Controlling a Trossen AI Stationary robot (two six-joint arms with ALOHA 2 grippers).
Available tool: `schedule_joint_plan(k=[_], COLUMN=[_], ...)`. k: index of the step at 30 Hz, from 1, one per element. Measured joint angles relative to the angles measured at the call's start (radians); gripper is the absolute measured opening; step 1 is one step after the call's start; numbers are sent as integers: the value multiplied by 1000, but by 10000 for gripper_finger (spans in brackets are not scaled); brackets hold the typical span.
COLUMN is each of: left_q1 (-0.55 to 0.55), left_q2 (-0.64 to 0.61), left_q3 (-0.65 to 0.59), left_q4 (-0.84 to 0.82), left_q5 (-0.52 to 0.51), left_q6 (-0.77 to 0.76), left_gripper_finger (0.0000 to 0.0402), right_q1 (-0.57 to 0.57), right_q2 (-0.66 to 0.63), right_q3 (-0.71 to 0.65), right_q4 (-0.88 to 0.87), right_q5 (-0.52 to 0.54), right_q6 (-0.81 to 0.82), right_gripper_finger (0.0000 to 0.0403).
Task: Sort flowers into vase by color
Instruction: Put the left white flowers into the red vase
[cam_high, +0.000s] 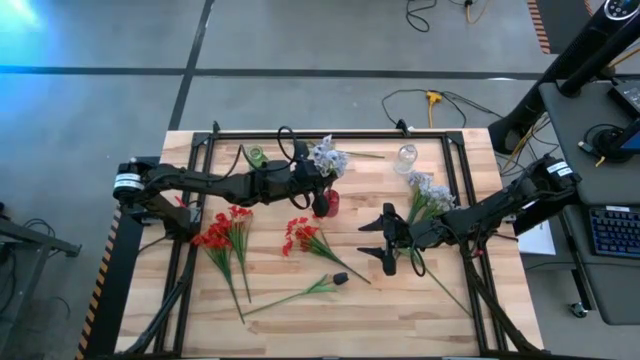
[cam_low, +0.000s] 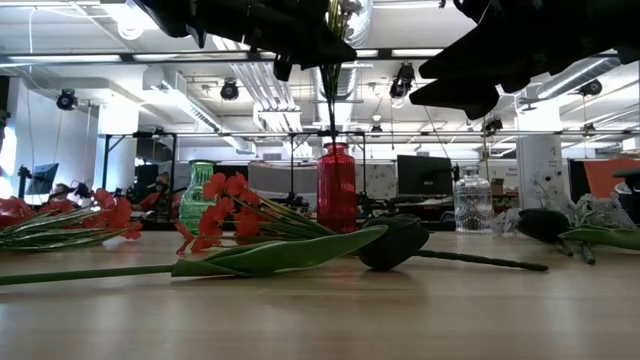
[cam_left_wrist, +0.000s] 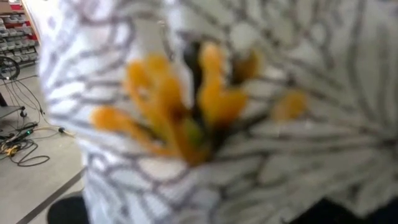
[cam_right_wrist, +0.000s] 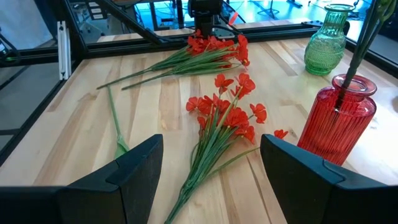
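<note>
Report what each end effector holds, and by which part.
Left end effector: shut on the pale blue-white flower, gripping its stem over the red vase. Right end effector: open, empty.

stem (cam_low: 331, 110) in vase (cam_low: 337, 190) — table ctr

Stem (cam_low: 331, 105) in red vase (cam_low: 337, 188) — claw perhaps above.

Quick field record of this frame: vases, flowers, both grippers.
red ribbed glass vase: upright, mid-table, a green stalk standing in it
green glass vase: upright, far side of the table, nothing visible in it
clear glass vase: upright, far side of the table, nothing visible in it
pale blue-white flower: held by left gripper, stalk down in the red vase
red flower bunches: three, lying flat on the table
dark-budded stem: lying flat, near edge
right gripper: open, holding nothing, above the table, red flowers ahead of it
</note>
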Motion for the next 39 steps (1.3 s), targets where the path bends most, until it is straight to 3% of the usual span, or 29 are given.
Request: schedule_joint_plan(k=[39], left_q1=[0], left_q2=[68], left_q3=[3], left_q4=[13], left_q5=[0], left_q6=[27], left_gripper_finger=[1], right_q1=[0], right_q2=[0], right_q3=[0], right_q4=[1], right_q5=[0], right_q6=[3], right_gripper_finger=[261])
